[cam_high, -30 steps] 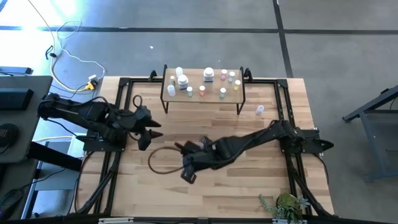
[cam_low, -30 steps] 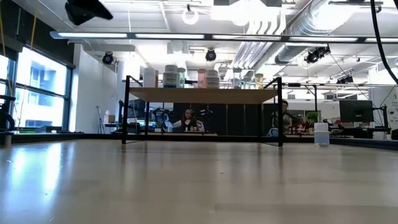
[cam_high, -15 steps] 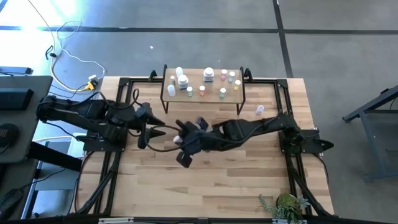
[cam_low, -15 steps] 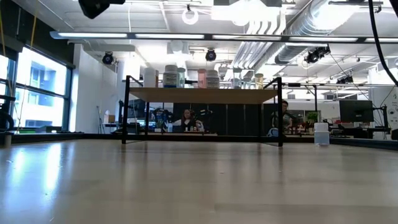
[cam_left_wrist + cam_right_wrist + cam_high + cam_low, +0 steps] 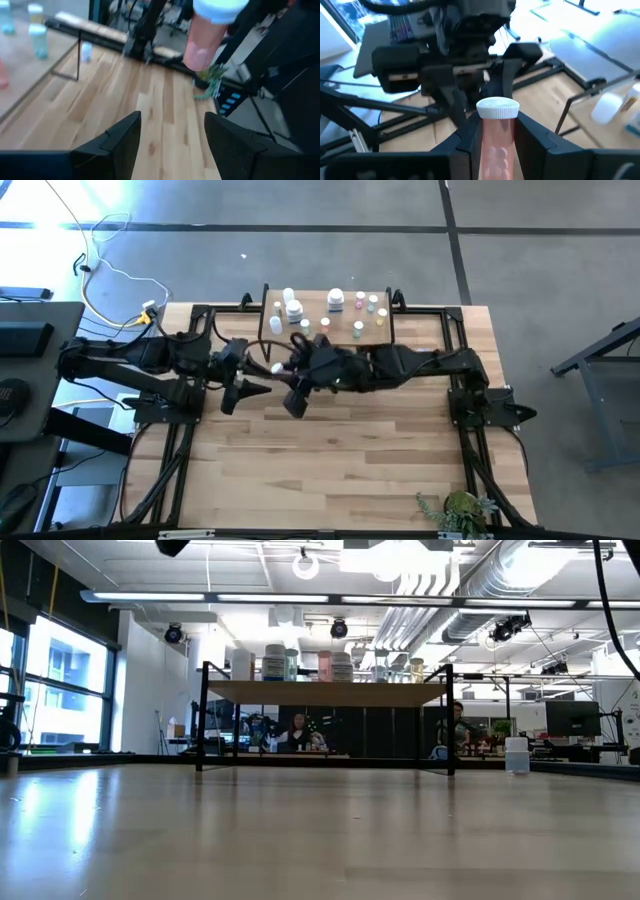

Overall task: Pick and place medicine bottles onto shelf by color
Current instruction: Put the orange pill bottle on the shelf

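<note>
My right gripper is shut on a pink-red medicine bottle with a white cap. In the high view it hangs over the table's far middle, just in front of the shelf. My left gripper is open and level, facing that bottle from the table's left, a short way off. The shelf is a light-wood board on black legs and carries several small white, green, pink and yellowish bottles. One white bottle stands on the tabletop to the shelf's right. My right gripper pinches the pink-red bottle's body just below the white cap, one finger on each side. The fingers come about level from the table's right, pointing left. The bottle stands upright in the hold, lifted clear of the table.
Black frame rails run along the table's sides. The two grippers are close together near the shelf's left front leg. Bare wood fills the table's near half. A small plant sits at the near right corner. People sit in the room beyond.
My right gripper has carried the pink-red bottle from the table's middle toward the far edge and the left, up to the shelf's front and close to my left gripper. My left gripper has shifted slightly toward the right and stayed open.
</note>
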Robot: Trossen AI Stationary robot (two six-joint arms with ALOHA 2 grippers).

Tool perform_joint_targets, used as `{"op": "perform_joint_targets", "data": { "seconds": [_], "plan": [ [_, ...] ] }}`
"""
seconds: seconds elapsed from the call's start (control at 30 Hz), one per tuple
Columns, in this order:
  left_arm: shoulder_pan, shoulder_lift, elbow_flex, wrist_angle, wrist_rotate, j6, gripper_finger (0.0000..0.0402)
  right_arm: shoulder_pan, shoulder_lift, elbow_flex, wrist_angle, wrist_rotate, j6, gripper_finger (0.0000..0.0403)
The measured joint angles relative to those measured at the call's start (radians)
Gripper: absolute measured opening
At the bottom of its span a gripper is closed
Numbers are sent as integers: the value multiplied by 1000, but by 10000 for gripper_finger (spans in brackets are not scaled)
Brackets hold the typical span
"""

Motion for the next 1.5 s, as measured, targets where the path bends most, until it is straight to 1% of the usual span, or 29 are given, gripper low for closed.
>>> {"op": "perform_joint_targets", "data": {
  "seconds": [0.1,0.23,0.4,0.53,0.63,0.77,1.2,1.37,1.5],
  "plan": [
    [9,1,0,63,23,18,207,-15,-22,0,28,-37,-37,85],
    [11,14,0,143,22,64,209,-27,-42,0,57,-70,-76,85],
    [11,24,0,247,2,97,230,-39,-60,0,64,-77,-99,85],
    [11,40,0,319,-52,96,252,-47,-59,0,75,-92,-124,85],
    [11,53,1,338,-105,80,264,-58,-59,0,89,-114,-126,85],
    [11,70,1,378,-120,36,268,-65,-59,0,124,-116,-141,85],
    [10,113,0,506,-116,41,254,-65,-58,0,152,-120,-149,85],
    [10,113,0,518,-117,49,233,-64,-58,0,152,-120,-147,85],
    [10,113,0,519,-117,51,203,-64,-58,0,148,-120,-131,85]
  ]
}}
